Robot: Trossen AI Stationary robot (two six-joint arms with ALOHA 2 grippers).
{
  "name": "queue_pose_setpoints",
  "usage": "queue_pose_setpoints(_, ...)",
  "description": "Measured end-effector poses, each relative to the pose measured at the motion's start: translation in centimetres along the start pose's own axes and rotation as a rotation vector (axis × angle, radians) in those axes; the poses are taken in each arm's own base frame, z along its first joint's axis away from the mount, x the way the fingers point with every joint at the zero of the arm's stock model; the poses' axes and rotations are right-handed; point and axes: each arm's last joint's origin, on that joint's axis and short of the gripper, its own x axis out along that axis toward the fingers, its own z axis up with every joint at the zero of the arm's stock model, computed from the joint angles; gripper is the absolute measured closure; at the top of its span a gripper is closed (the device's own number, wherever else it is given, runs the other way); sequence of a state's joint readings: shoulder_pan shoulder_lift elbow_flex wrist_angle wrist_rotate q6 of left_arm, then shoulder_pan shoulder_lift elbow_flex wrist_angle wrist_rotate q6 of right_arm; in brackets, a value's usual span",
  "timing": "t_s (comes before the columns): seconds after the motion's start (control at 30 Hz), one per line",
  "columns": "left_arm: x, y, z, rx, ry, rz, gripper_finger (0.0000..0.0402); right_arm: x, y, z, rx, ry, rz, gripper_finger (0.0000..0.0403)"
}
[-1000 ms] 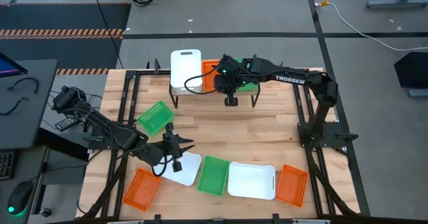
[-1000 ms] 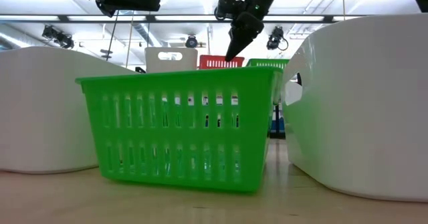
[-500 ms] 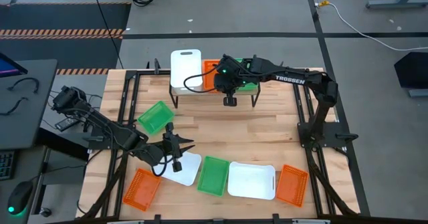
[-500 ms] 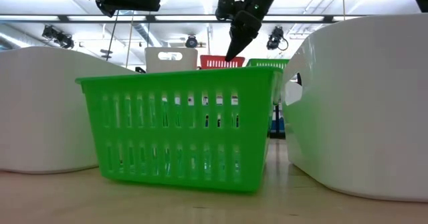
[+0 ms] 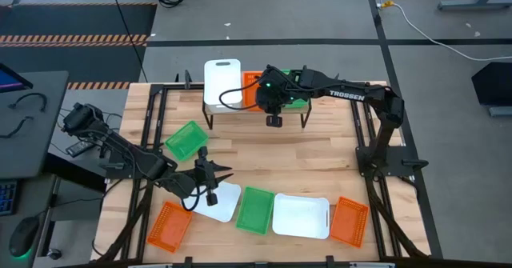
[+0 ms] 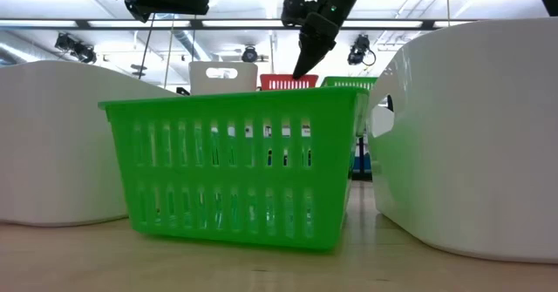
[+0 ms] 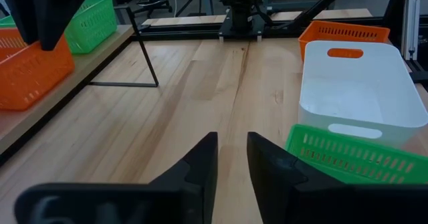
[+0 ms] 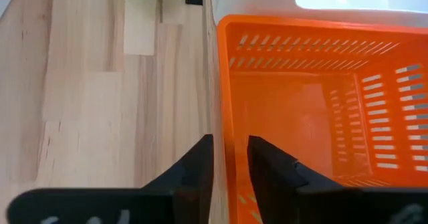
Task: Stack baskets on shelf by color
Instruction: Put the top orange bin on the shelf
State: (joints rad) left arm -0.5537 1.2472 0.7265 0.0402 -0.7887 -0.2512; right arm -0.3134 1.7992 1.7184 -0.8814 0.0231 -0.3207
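right gripper (image 5: 274,121) over the shelf (image 5: 300,110) at the table's far edge, my fingers (image 8: 198,162) straddling the near wall of the orange basket (image 8: 307,103), slightly parted, not clenched | left gripper (image 5: 210,190) above a white basket (image 5: 222,204) near the table's front edge, fingers (image 7: 200,164) slightly apart, grasping nothing | white basket on shelf (image 5: 222,80) beside the orange one

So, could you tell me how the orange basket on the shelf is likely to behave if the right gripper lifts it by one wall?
The orange basket looks like thin slotted plastic, so probably light, and its wall may flex. Held by one wall only, where the right gripper straddles it, it would likely tilt. Its glossy surface may be slippery.
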Motion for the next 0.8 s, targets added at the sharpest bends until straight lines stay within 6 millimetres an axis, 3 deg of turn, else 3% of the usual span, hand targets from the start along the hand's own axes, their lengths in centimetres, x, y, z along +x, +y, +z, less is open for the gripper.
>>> queue_pose_setpoints(0.2,-0.01,-0.01,0.00,0.000,0.000,0.000,0.0314,0.00,-0.01,-0.01,0.023,0.001,0.000,0.0300)
queue_pose_setpoints(0.8,-0.01,-0.01,0.00,-0.001,0.000,0.000,0.0318,0.00,-0.03,-0.05,0.143,0.005,-0.001,0.0353)
